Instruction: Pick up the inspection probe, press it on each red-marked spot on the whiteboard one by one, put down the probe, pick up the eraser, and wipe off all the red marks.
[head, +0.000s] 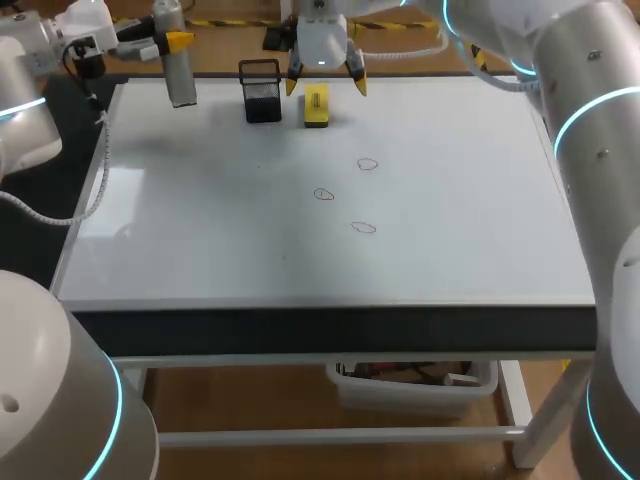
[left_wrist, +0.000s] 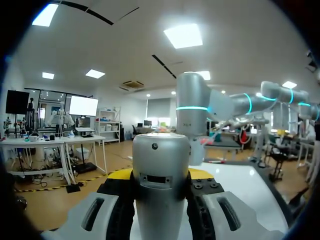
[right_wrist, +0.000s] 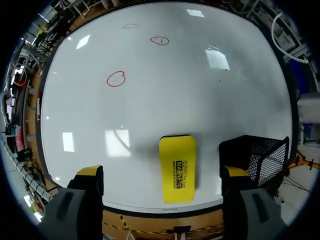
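Note:
The inspection probe (head: 181, 78), a silver cylinder, hangs above the whiteboard's (head: 460, 230) far left corner with my left gripper (head: 176, 44) shut on it. In the left wrist view the probe (left_wrist: 161, 190) fills the gap between the yellow-tipped fingers of the left gripper (left_wrist: 160, 175). The yellow eraser (head: 316, 105) lies flat at the board's far edge. My right gripper (head: 327, 86) hovers over it, open. The right wrist view shows the eraser (right_wrist: 177, 167) under and between the spread fingers of the right gripper (right_wrist: 162, 172), untouched. Three red marks (head: 367, 164) (head: 323, 195) (head: 363, 228) sit mid-board.
A black mesh holder (head: 261, 92) stands just left of the eraser; in the right wrist view the holder (right_wrist: 257, 155) is close beside one finger. A white cable (head: 95, 190) trails along the board's left edge.

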